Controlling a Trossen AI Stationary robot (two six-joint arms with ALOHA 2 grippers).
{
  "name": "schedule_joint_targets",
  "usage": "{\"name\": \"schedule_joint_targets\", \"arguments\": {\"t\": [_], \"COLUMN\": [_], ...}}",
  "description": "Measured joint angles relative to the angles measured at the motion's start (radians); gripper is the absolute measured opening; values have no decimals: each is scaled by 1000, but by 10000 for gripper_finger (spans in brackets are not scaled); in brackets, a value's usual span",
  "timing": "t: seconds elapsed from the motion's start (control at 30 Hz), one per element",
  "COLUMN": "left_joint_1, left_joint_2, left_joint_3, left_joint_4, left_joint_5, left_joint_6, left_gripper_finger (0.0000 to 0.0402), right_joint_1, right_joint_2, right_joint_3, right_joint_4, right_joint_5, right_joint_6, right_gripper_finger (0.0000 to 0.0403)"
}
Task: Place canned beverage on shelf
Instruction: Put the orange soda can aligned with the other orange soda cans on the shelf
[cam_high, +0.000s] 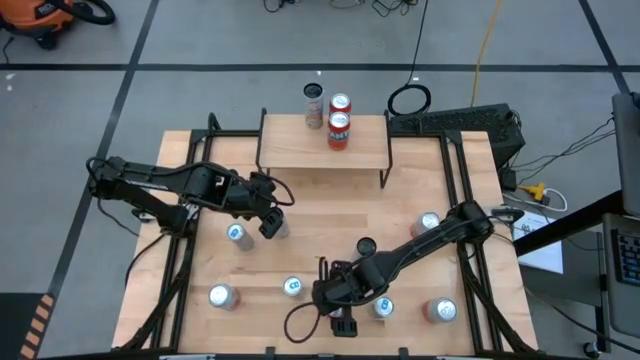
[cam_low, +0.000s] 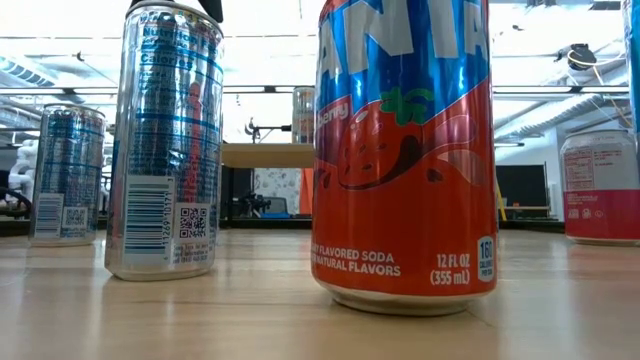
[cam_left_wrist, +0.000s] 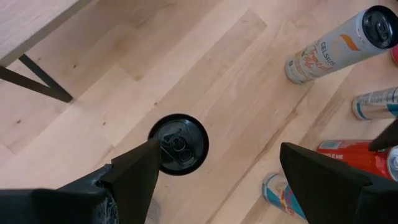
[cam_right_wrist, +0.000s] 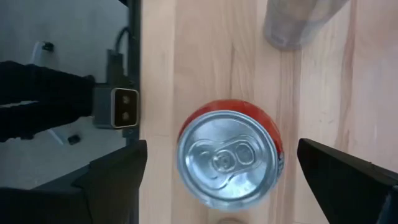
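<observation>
The right gripper (cam_high: 336, 296) hangs low at the table's near edge, fingers spread wide either side of an upright red soda can (cam_right_wrist: 231, 155), not touching it. The left gripper (cam_high: 272, 205), fingers apart, hovers above a black-topped can (cam_left_wrist: 179, 144) at mid-table. The shelf (cam_high: 290, 148) at the far edge carries three cans (cam_high: 339, 122). More cans (cam_high: 221, 296) dot the wooden table (cam_high: 330, 230).

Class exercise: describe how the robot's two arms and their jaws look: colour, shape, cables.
Both arms are dark, jointed and slender. The left gripper and right gripper each end in two black, wedge-shaped jaws. A black cable loops beside the right gripper.
</observation>
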Motion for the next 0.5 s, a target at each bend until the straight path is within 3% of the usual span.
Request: {"name": "schedule_joint_targets", "arguments": {"t": [0.5], "left_joint_1": [0], "left_joint_2": [0], "left_joint_3": [0], "left_joint_4": [-1], "left_joint_5": [-9], "left_joint_6": [1], "left_gripper_finger": [331], "right_joint_1": [0], "right_joint_2": [76], "right_joint_3": [0], "right_joint_4": [-5], "right_joint_5": [3], "right_joint_6": [102], "right_gripper_finger": [390]}}
